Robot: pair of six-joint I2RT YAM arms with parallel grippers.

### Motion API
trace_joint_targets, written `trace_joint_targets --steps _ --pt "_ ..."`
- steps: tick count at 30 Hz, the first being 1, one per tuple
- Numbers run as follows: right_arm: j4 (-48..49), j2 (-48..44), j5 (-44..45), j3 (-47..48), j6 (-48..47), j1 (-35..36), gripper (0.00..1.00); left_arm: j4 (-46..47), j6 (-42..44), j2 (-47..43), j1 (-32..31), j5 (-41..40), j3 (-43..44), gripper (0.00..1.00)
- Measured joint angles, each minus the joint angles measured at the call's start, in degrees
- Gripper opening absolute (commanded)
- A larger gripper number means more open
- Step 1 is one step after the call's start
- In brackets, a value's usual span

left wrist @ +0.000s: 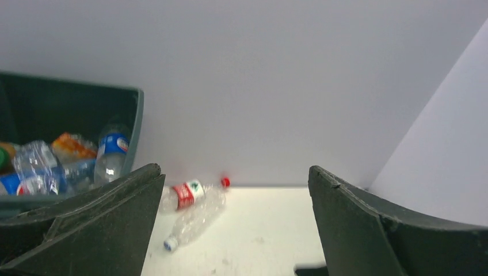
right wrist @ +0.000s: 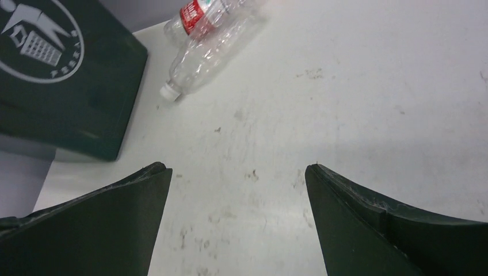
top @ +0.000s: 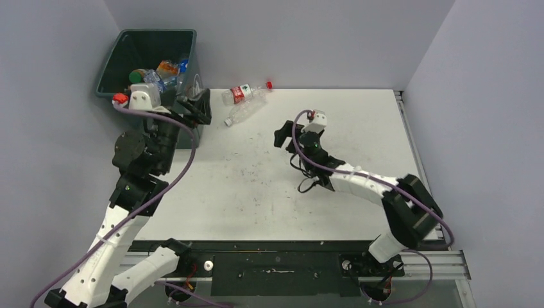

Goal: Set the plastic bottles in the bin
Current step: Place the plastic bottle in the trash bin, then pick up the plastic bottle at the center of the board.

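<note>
Nearest in the top view is the mounting rail (top: 276,269), with both arms reaching away over the white table (top: 289,205). The left gripper (top: 192,106) is raised at the near right corner of the bin (top: 122,38), which stands on the table's far left corner. That is a sensible height for clearing the rim. A heap of bottles (top: 160,74) lies inside. Two remain on the table just right of the bin: a red-label bottle (top: 247,93) and a clear bottle (top: 244,112), lying side by side and touching. The right gripper (top: 285,136) hovers mid-table, aimed their way.

Left wrist view: fingers (left wrist: 103,224) spread wide, with nothing between them. The bin wall (left wrist: 135,126) is at left, with blue-label and orange bottles (left wrist: 112,152) visible inside. Both loose bottles lie beyond.

Right wrist view: jaws likewise released and empty above bare table. The clear bottle (right wrist: 207,57) lies ahead and left, its white cap toward me, with the red-label bottle (right wrist: 201,14) behind it. The bin's side shows its white sticker (right wrist: 40,40). I judge the task nearly done, and the right arm is better placed for the next pick.
</note>
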Motion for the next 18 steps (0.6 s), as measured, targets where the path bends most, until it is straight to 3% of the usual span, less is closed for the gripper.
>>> trace_joint_targets --steps 6,13,18 --pt "2.05 20.85 -7.19 17.0 1.68 -7.19 0.9 -1.64 -0.02 -3.3 -1.14 2.32 -12.9 0.96" --pt "1.99 43.45 -14.91 40.3 5.11 -11.34 0.9 -6.27 0.33 4.04 -3.26 4.28 -14.71 0.96" --pt "1.62 50.36 -16.68 45.18 9.07 -12.09 0.9 -2.78 0.74 7.89 -3.93 4.44 -14.97 0.96"
